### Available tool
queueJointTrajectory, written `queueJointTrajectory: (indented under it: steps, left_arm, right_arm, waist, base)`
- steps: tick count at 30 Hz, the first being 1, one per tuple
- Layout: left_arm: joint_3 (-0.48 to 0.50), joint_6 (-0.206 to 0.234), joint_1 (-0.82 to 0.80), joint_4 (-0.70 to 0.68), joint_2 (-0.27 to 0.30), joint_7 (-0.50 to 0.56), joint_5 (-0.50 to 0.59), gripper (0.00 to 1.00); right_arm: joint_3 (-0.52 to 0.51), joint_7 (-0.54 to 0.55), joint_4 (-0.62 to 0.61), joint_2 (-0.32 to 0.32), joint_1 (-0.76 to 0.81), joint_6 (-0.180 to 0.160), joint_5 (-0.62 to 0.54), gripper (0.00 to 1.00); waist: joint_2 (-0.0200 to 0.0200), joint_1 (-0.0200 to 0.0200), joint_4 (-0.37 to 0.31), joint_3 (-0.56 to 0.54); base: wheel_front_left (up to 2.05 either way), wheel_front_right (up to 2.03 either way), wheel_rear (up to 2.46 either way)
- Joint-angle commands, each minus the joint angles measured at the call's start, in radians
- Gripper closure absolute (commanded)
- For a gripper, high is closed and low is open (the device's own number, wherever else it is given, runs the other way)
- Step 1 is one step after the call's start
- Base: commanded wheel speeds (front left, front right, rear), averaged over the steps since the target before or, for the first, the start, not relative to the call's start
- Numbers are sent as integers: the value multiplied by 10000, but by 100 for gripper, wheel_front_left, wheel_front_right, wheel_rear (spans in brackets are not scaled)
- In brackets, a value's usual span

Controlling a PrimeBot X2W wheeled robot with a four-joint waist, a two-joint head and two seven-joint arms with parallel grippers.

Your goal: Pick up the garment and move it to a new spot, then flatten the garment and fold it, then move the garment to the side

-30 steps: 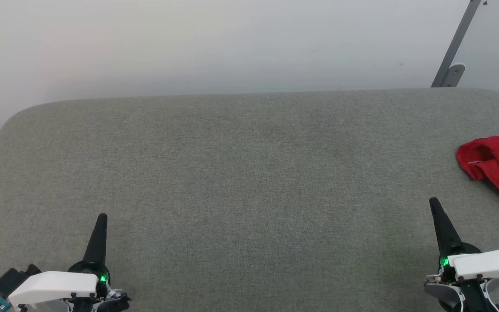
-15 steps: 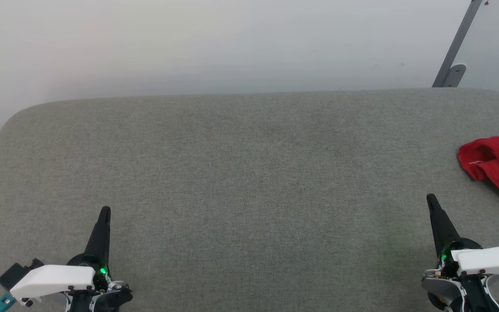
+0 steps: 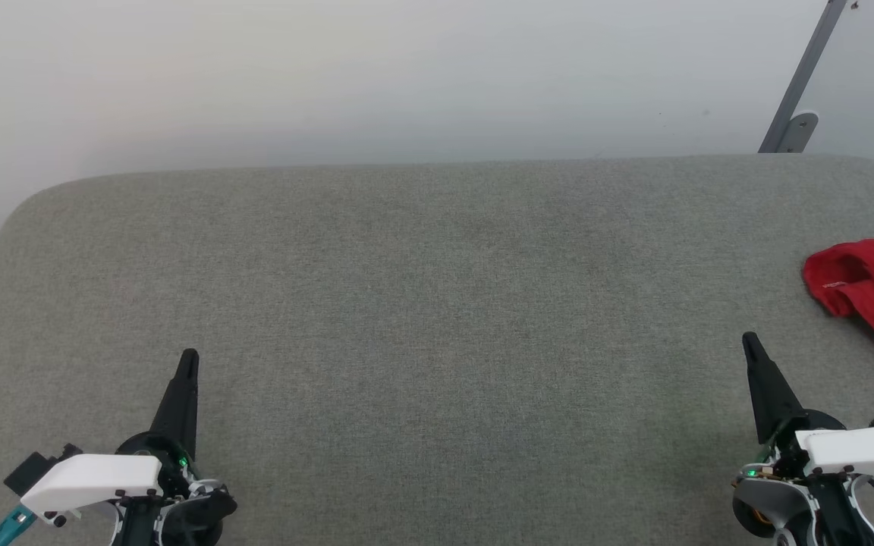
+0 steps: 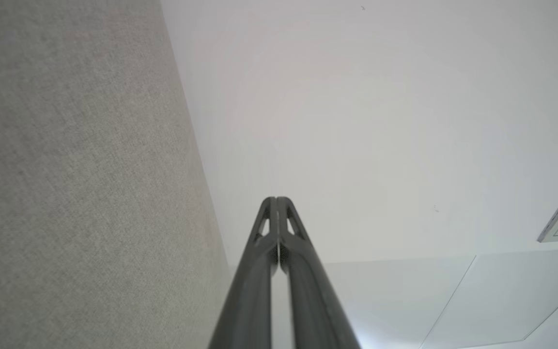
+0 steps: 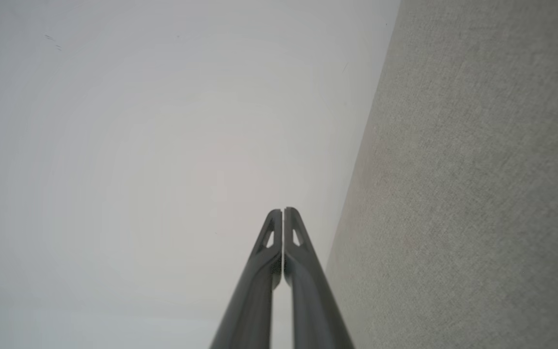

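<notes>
Motion is small but plain on both sides. At the lower left of the head view, the left tool (image 3: 189, 355) has crept up the frame over the last second, its dark tip now a little farther out over the grey fabric worktop (image 3: 437, 303). It is clenched with nothing in it, and the left wrist view shows its two fingers pressed together from base to tip. The broad middle of the worktop carries nothing, as it did before. At the lower right, the right tool (image 3: 748, 338) has also edged up the frame and leans slightly toward the left, its tip nearer the centre than its white wrist housing. It too is clenched on nothing, with both fingers meeting along their length in the right wrist view. The garment (image 3: 866, 284) lies untouched at the far right edge of the frame, a crumpled red heap partly cut off by the border, with a bit of white striped trim showing at its lower end. It is well apart from the right tool, up and to the right of the tip. I judge this to be the opening reach, with both arms leaving rest. The pick-up has not begun, and the right tool would need to open and swing right toward the heap.
</notes>
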Motion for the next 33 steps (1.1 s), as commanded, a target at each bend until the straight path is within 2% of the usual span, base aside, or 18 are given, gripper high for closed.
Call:
queueJointTrajectory:
  steps: [1, 33]
  left_arm:
    - [43, -54, -137, 30, -36, 75, -253, 100]
    - [75, -56, -205, 57, -75, 161, -384, 100]
  right_arm:
    - [-18, 71, 53, 57, -167, 0, 179, 100]
    - [-89, 188, 83, 126, -163, 0, 343, 100]
  waist:
    - [0, 0, 3, 1]
    - [0, 0, 11, 3]
  base:
    - [0, 0, 0]
    - [0, 0, 0]
